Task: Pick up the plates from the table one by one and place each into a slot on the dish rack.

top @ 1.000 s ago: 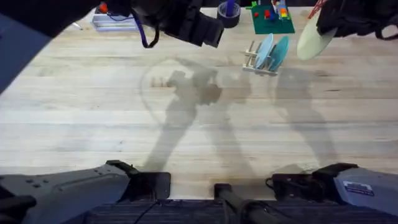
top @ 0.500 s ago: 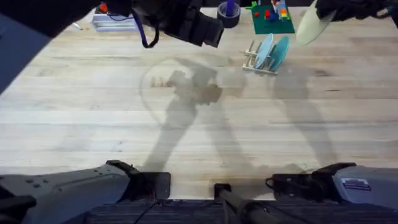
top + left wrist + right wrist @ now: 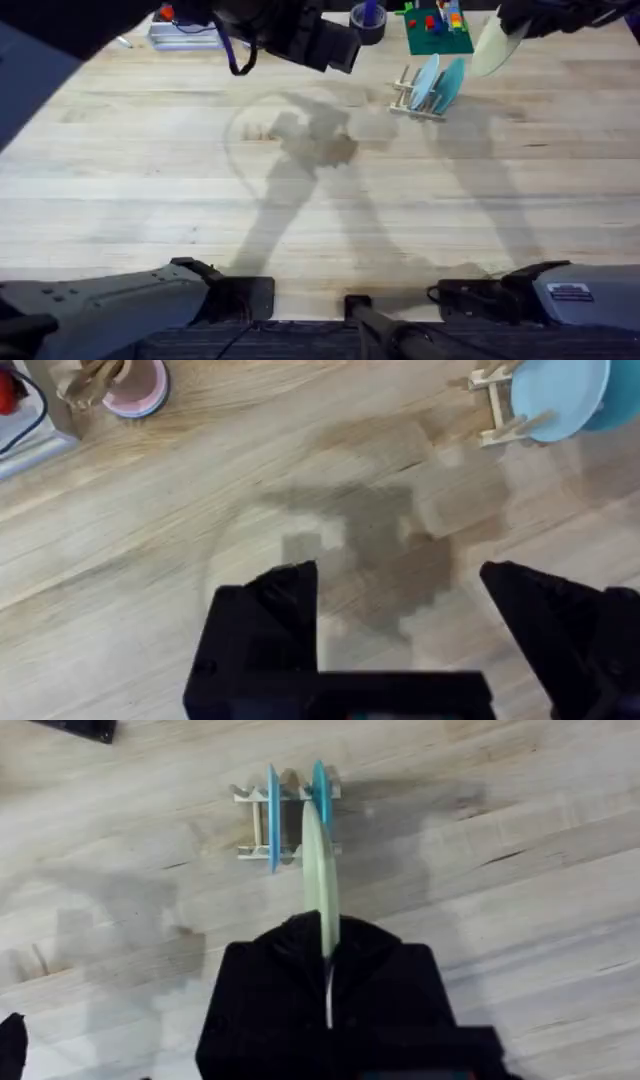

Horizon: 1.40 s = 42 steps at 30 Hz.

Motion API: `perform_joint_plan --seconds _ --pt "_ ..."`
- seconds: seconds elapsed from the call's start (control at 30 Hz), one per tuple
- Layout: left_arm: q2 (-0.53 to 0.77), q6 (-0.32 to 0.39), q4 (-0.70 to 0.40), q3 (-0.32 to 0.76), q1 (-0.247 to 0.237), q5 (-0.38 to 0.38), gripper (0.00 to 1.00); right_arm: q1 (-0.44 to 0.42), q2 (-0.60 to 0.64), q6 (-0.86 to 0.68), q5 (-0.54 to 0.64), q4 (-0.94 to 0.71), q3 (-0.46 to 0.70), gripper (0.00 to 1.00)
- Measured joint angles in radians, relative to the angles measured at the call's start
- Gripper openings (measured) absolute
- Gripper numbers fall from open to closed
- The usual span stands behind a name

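Note:
My right gripper (image 3: pixel 520 22) is shut on the pale cream-yellow plate (image 3: pixel 492 48) and holds it in the air at the back right, just right of the dish rack (image 3: pixel 415 97). In the right wrist view the plate (image 3: pixel 320 870) stands edge-on in my right gripper (image 3: pixel 325 935), above the rack (image 3: pixel 250 795). A light blue plate (image 3: pixel 425 80) and a teal plate (image 3: pixel 449 85) stand upright in the rack's slots. My left gripper (image 3: pixel 335 48) hangs open and empty over the table (image 3: pixel 150 180), left of the rack. Its fingers (image 3: pixel 270 610) frame bare wood.
A green board with coloured pieces (image 3: pixel 437 30) and a dark tape roll (image 3: pixel 367 22) lie behind the rack. A clear tray (image 3: pixel 185 35) sits at the back left. A pink cup (image 3: pixel 135 385) stands near it.
My right gripper has carried the cream plate farther back and a little to the left, closer to the rack. The left arm has stayed put.

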Motion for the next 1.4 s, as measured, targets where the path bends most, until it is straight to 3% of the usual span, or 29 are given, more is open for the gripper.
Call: perform_joint_plan --seconds 0.5,1.4 --pt "0.000 0.000 0.000 0.000 0.000 0.000 0.995 0.000 0.007 -0.004 0.003 -0.002 0.002 0.031" --pt "0.000 0.000 -0.002 0.000 0.000 0.000 0.995 -0.040 0.261 -0.058 -0.020 0.113 0.004 0.030"
